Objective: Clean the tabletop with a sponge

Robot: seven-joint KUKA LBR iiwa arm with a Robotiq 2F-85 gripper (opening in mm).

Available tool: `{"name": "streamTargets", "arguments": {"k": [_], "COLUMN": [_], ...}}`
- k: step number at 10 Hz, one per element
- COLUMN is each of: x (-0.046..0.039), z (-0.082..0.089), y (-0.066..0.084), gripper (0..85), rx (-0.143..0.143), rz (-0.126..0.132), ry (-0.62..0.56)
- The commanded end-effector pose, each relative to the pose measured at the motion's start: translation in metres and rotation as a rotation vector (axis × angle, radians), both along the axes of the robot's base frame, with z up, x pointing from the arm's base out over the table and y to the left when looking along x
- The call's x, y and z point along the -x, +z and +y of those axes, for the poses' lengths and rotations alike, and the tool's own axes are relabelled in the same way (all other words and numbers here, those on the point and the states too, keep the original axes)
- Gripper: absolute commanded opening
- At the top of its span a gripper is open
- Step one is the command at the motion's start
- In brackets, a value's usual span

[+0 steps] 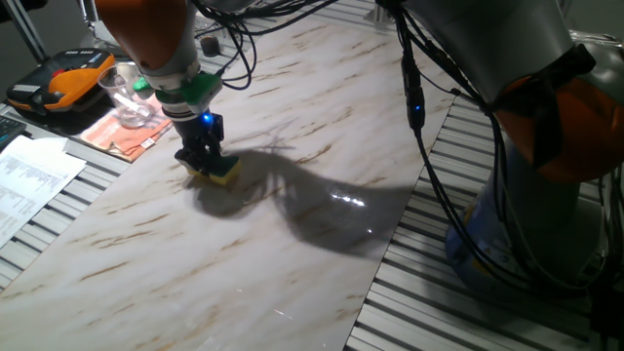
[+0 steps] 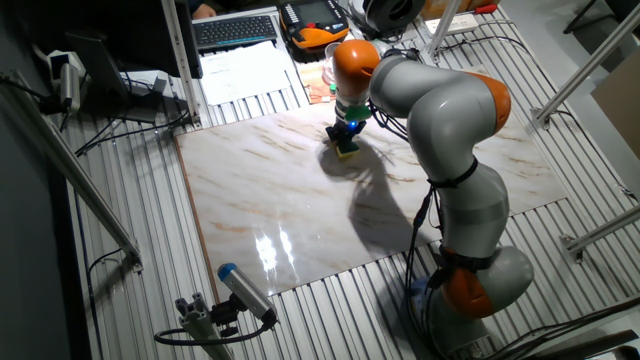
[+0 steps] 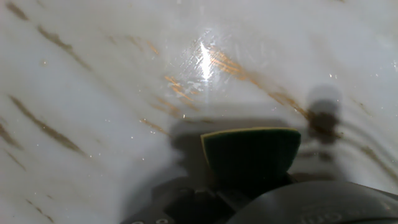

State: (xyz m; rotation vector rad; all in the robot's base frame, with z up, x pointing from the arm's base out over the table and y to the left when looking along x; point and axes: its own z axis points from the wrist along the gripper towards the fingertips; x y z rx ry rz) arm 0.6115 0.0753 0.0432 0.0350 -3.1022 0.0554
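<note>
The sponge [image 1: 220,173] has a dark green top on yellow foam and is held a little above the white marble-look tabletop [image 1: 292,234], near its far left edge. My gripper [image 1: 204,161] is shut on the sponge from above, its black fingers clamping the sides. From the other fixed view the sponge [image 2: 346,150] is at the slab's far edge under the gripper [image 2: 345,140]. The hand view shows the sponge's green face [image 3: 250,151] against the veined tabletop [image 3: 93,93], and the fingers are hidden there.
Beyond the slab's left edge lie a clear plastic cup [image 1: 127,93], reddish cloths [image 1: 122,136], an orange-black device [image 1: 68,83] and papers [image 1: 34,180]. Cables [image 1: 419,107] hang over the right side. A grey slatted surface [image 1: 487,292] surrounds the slab. A keyboard [image 2: 237,30] sits behind.
</note>
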Motion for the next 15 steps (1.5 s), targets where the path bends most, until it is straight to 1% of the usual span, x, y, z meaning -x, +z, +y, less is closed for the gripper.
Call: {"name": "streamTargets", "arguments": {"k": [1,4,5,7,9,10,11,15], "x": [0.0,0.0,0.0,0.0003,0.0004,0.0005,0.0005,0.0008], "z": [0.0002,0.0002,0.0004,-0.0001,-0.0002,-0.0005,-0.0006,-0.0012], "y": [0.0001,0.0,-0.0001,-0.0007,-0.0007,-0.0006,-0.0009,-0.0011], "gripper": [0.0,0.0,17.0,17.0,51.0,51.0,68.0,68.0], "rx": [0.002,0.006,0.006,0.029,0.038,0.04,0.046,0.047], "rz": [-0.002,-0.008,-0.008,-0.013,-0.015,-0.02,-0.022,-0.032], "ry": [0.002,0.002,-0.001,-0.002,-0.012,-0.019,-0.02,-0.031]}}
